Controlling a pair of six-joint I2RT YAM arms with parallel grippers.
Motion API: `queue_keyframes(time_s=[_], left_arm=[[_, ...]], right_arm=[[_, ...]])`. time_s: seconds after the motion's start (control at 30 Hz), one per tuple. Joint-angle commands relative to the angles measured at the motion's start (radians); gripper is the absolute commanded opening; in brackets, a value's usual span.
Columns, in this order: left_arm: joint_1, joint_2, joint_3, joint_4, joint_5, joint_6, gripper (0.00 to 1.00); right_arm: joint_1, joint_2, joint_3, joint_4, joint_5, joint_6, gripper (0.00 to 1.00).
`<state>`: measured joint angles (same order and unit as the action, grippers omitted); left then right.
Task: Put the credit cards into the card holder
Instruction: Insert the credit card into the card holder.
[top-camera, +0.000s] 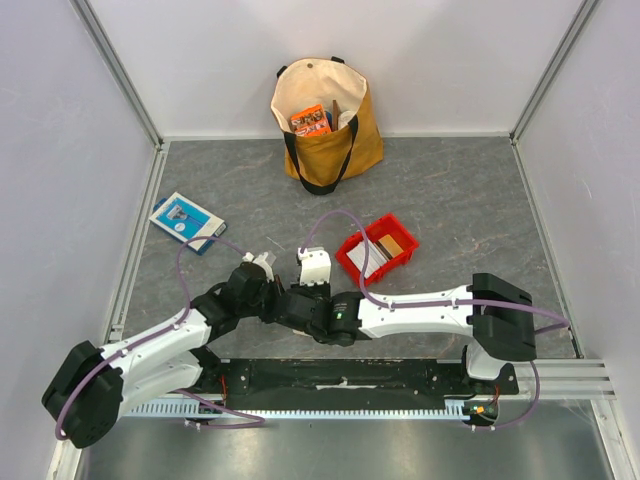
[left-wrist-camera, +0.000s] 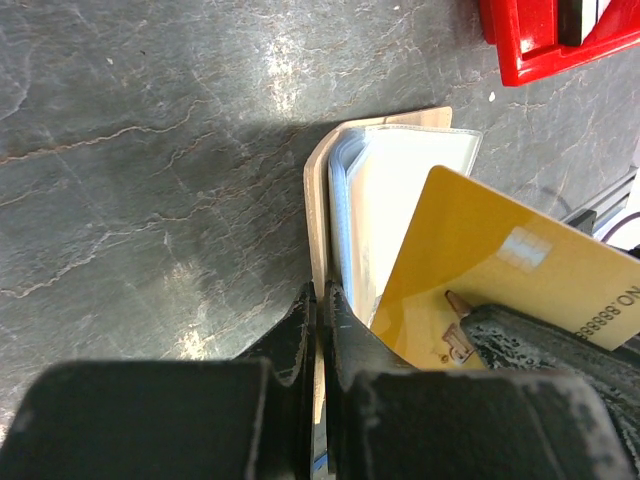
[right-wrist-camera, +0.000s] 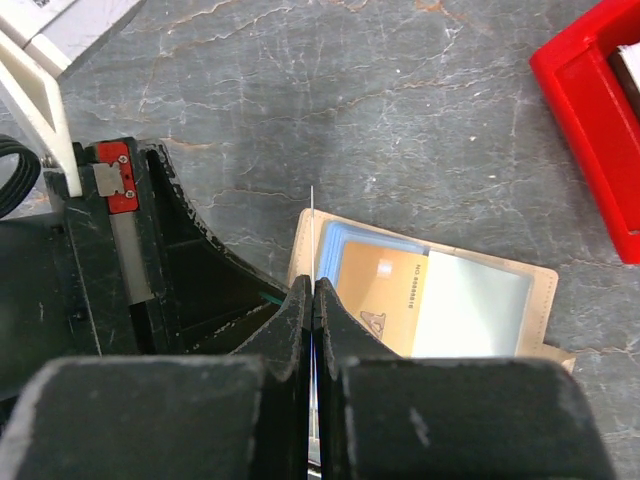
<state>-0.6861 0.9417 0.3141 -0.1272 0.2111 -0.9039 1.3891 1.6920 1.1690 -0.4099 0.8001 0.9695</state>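
The beige card holder (left-wrist-camera: 318, 190) lies open on the grey table, its clear blue-edged sleeves showing. My left gripper (left-wrist-camera: 320, 300) is shut on its tan cover edge. An orange credit card (left-wrist-camera: 480, 260) is held up above the sleeves by my right gripper, tilted, and an orange face appears flat among them (right-wrist-camera: 385, 285) in the right wrist view. My right gripper (right-wrist-camera: 313, 290) is shut on this card, seen edge-on above the holder (right-wrist-camera: 540, 285) in that view. One of its fingers (left-wrist-camera: 540, 340) overlaps the orange card. From above, both grippers meet (top-camera: 295, 305) and hide the holder.
A red tray (top-camera: 405, 252) right of the grippers holds more cards, white (top-camera: 362, 257) and brown (top-camera: 393, 242); its corner (right-wrist-camera: 590, 120) is close by. A tan tote bag (top-camera: 325, 120) with an orange packet stands at the back. A blue-and-white box (top-camera: 187, 222) lies left.
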Motion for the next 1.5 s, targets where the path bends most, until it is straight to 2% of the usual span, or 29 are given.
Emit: queue_keyframes(time_s=[0.0, 0.33, 0.67, 0.93, 1.07, 1.27, 1.47], left_arm=[[-0.001, -0.018, 0.029, 0.008, 0.001, -0.032, 0.02], [-0.001, -0.023, 0.025, 0.001, -0.006, -0.032, 0.02], [-0.001, -0.027, 0.028, -0.003, -0.01, -0.032, 0.02], [-0.001, 0.002, 0.014, -0.012, -0.036, -0.02, 0.02], [-0.001, 0.014, -0.006, -0.005, -0.047, -0.016, 0.02], [-0.001, 0.045, -0.023, 0.0, -0.072, -0.016, 0.02], [-0.003, 0.078, -0.033, 0.015, -0.075, -0.01, 0.02]], right_arm=[[-0.013, -0.006, -0.019, 0.068, -0.016, 0.024, 0.0], [-0.015, 0.021, -0.026, 0.023, 0.011, 0.023, 0.0], [0.002, 0.084, 0.08, -0.181, 0.091, 0.009, 0.0], [-0.013, -0.011, 0.034, -0.222, 0.097, 0.027, 0.0], [-0.047, -0.095, -0.054, -0.216, 0.062, 0.052, 0.0], [-0.064, -0.293, -0.175, -0.051, -0.015, 0.014, 0.0], [-0.124, -0.305, -0.273, 0.012, -0.14, 0.038, 0.0]])
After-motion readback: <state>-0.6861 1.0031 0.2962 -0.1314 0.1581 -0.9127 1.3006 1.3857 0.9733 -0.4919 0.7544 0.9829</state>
